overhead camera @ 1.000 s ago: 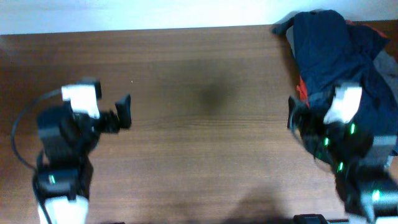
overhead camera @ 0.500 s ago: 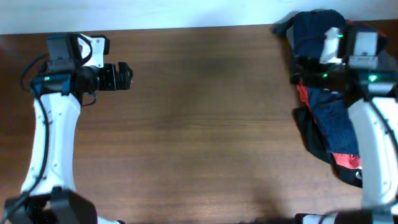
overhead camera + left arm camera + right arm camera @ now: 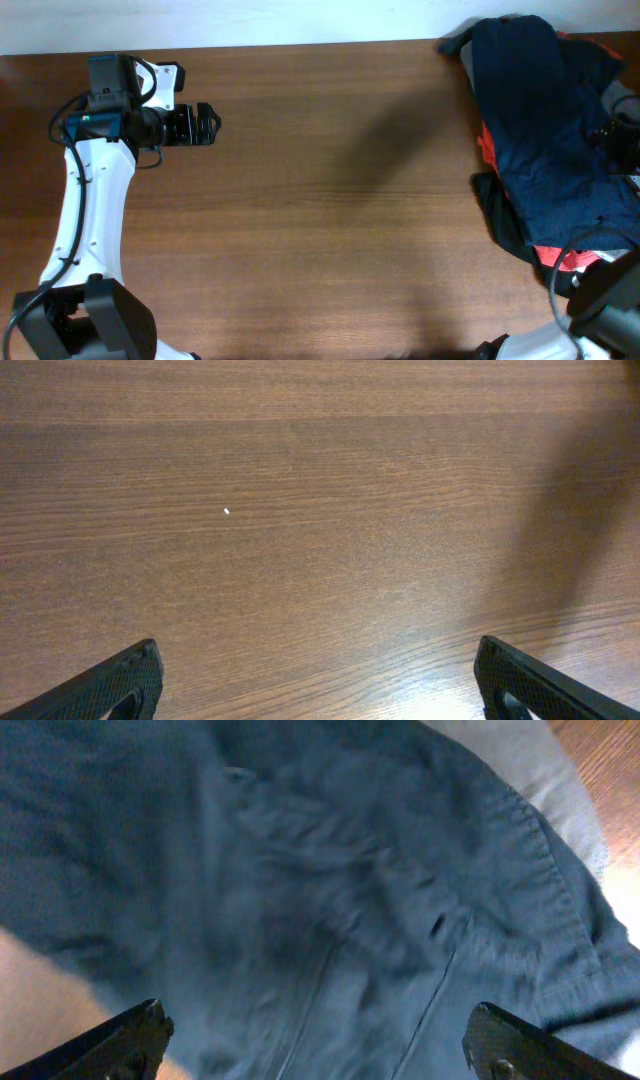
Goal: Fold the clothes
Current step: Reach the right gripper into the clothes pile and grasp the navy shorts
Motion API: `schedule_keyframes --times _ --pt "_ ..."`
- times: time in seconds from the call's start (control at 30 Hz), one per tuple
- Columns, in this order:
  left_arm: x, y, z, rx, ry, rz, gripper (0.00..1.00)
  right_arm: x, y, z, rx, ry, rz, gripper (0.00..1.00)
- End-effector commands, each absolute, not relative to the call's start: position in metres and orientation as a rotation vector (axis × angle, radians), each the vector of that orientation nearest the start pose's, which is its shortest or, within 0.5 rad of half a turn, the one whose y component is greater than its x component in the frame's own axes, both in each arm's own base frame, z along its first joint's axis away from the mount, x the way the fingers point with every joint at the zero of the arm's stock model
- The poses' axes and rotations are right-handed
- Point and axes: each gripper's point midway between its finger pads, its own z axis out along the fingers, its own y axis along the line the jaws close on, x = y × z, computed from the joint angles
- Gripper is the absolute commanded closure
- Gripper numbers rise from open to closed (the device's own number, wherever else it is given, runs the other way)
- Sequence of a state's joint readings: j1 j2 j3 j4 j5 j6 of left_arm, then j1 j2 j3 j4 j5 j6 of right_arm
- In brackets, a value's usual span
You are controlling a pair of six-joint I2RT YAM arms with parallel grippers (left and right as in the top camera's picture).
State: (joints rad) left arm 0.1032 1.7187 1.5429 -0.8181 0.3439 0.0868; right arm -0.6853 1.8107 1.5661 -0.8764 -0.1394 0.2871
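Note:
The dark navy shorts (image 3: 545,120) lie crumpled on top of a pile at the table's far right. They fill the right wrist view (image 3: 320,900), with seams and folds showing. My right gripper (image 3: 318,1045) is open and empty, just above the navy cloth; in the overhead view only a bit of it (image 3: 622,135) shows at the right edge. My left gripper (image 3: 205,125) is open and empty over bare wood at the far left, well away from the pile; its fingertips frame bare table in the left wrist view (image 3: 318,680).
Red-and-black garments (image 3: 570,262) and a grey garment (image 3: 618,92) lie under and beside the shorts. The brown wooden table (image 3: 330,200) runs between the arms. A white wall edge runs along the back.
The right arm has swung right, out over the pile, and mostly left the overhead view, uncovering the shorts. The left gripper has shifted slightly right.

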Motion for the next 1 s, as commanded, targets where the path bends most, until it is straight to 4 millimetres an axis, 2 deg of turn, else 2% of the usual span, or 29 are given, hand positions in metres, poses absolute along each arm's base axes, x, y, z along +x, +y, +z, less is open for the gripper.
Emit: schedule_keyframes --times 0.0,0.17,0.4,0.57,0.77,0.93,0.97 --pt "0.449 -0.017 0.203 0.152 2.478 -0.373 0.01 0.36 -0.278 0.119 1.265 2.395 0.108 0.01" --pt "0.45 -0.017 0.203 0.154 2.472 -0.372 0.01 0.359 -0.293 0.094 1.285 2.406 0.107 0.0" --pt "0.45 -0.031 0.204 0.196 2.467 -0.38 0.01 0.37 -0.315 0.101 1.112 2.401 -0.017 0.03" --pt "0.45 -0.039 0.204 0.217 2.467 -0.387 0.01 0.374 -0.315 0.102 1.015 2.426 -0.031 0.05" --pt "0.451 -0.045 0.205 0.234 2.459 -0.391 0.01 0.372 -0.295 0.084 0.984 2.508 0.003 0.29" --pt "0.454 -0.045 0.207 0.237 2.442 -0.387 0.01 0.368 -0.281 0.07 0.987 2.552 0.022 0.82" --pt "0.454 -0.045 0.207 0.237 2.442 -0.387 0.01 0.368 -0.281 0.07 0.986 2.552 0.023 0.89"
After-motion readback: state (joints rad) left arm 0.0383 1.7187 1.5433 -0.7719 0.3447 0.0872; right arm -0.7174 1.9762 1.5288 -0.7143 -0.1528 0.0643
